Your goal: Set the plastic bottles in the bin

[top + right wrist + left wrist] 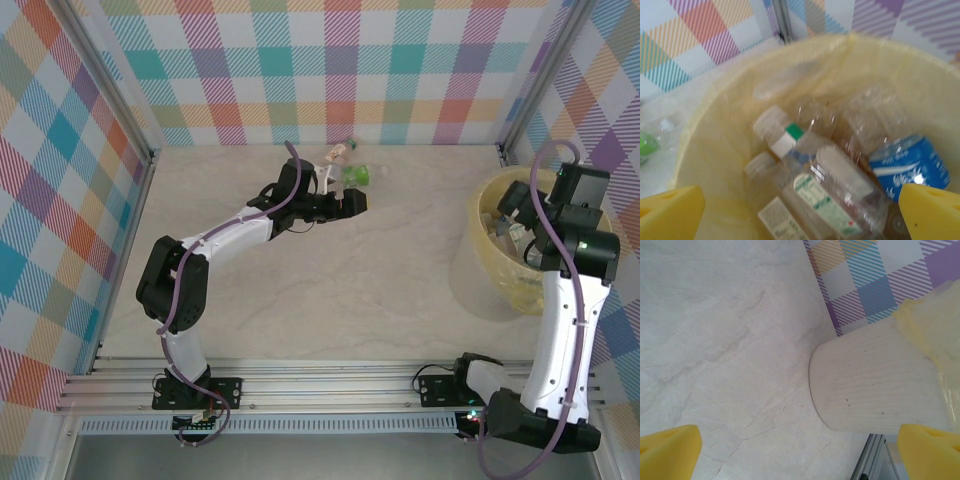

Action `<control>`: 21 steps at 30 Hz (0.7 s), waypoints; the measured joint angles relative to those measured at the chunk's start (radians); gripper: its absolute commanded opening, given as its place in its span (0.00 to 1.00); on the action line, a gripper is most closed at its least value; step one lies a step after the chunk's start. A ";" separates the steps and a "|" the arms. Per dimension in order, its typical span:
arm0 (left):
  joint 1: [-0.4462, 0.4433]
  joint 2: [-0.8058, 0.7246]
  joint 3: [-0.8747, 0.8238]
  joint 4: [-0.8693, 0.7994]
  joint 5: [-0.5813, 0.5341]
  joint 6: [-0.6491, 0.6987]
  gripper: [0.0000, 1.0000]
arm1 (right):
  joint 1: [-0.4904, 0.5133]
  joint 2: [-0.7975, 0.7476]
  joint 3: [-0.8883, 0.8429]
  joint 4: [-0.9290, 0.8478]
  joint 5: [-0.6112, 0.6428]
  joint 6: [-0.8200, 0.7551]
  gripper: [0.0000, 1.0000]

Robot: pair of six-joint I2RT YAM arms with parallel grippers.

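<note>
Top external view: left gripper [352, 203], wide open and empty, is above the table on the near side of the green bottle [358, 176], while right gripper [508, 215] gapes empty over the bin [474, 240].

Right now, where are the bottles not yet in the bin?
In the top view, two bottles lie at the far middle of the table, just beyond the open left gripper and well left of the bin.
</note>
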 measured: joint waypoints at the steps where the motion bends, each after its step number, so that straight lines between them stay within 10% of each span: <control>1: 0.000 0.000 0.000 0.000 -0.001 -0.001 1.00 | 0.000 -0.005 -0.018 -0.007 -0.013 0.008 1.00; 21: 0.000 -0.001 -0.016 0.000 -0.026 -0.026 1.00 | 0.016 -0.014 -0.034 0.082 -0.378 0.095 1.00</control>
